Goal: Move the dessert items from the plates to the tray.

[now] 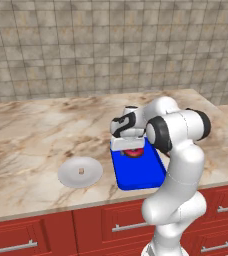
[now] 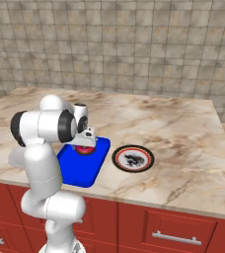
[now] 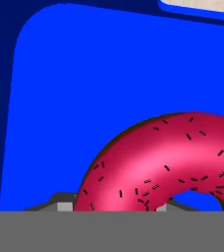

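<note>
The red-pink ring doughnut (image 1: 133, 153) with dark sprinkles sits between the fingers of my gripper (image 1: 130, 148), which is shut on it low over the blue tray (image 1: 138, 172). In the hand view the doughnut (image 3: 158, 167) looms large against the tray floor (image 3: 84, 88). Whether it touches the tray I cannot tell. From the right, the gripper (image 2: 85, 146) and the doughnut (image 2: 84, 149) are over the tray's far half (image 2: 80, 170). A tiny tan morsel (image 1: 81, 171) lies on the light grey plate (image 1: 68, 176), left of the tray. The red-and-black rimmed plate (image 2: 133, 149) lies bare to the right of the tray.
Everything rests on a marbled counter (image 1: 31, 135) with a tiled wall behind it and red drawers (image 1: 111, 225) below its front edge. The tray's handle slot (image 3: 197, 5) lies at the hand view's top. My own arm (image 1: 178, 150) stands over the tray's right side.
</note>
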Motion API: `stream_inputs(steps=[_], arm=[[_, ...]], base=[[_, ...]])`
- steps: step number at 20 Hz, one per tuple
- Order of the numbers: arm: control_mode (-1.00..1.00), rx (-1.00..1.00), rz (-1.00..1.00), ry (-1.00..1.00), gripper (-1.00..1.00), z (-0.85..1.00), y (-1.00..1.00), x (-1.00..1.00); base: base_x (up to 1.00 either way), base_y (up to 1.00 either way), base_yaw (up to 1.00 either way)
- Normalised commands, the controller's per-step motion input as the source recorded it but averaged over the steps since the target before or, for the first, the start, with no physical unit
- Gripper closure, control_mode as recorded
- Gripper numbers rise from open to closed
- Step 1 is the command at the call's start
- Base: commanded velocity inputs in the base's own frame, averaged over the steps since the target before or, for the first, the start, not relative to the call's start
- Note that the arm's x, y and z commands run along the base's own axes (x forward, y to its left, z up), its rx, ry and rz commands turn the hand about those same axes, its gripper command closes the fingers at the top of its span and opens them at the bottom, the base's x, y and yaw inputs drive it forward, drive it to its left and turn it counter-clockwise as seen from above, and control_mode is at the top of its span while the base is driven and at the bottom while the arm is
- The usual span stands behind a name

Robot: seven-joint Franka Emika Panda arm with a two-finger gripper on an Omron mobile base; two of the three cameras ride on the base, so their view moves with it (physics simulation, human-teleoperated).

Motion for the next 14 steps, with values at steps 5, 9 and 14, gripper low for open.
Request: stream_inputs(steps=[5, 9, 14], arm=[[-1.00, 0.00, 0.00, 0.00, 1.00, -0.40, 0.00, 0.27], [-1.00, 0.00, 0.00, 0.00, -1.00, -0.29, 0.00, 0.05], [-1.00, 0.00, 0.00, 0.00, -1.00, -0.02, -0.18, 0.00]], base=[[0.00, 0.00, 0.00], [0.00, 0.00, 0.00], [0.00, 0.00, 0.00]])
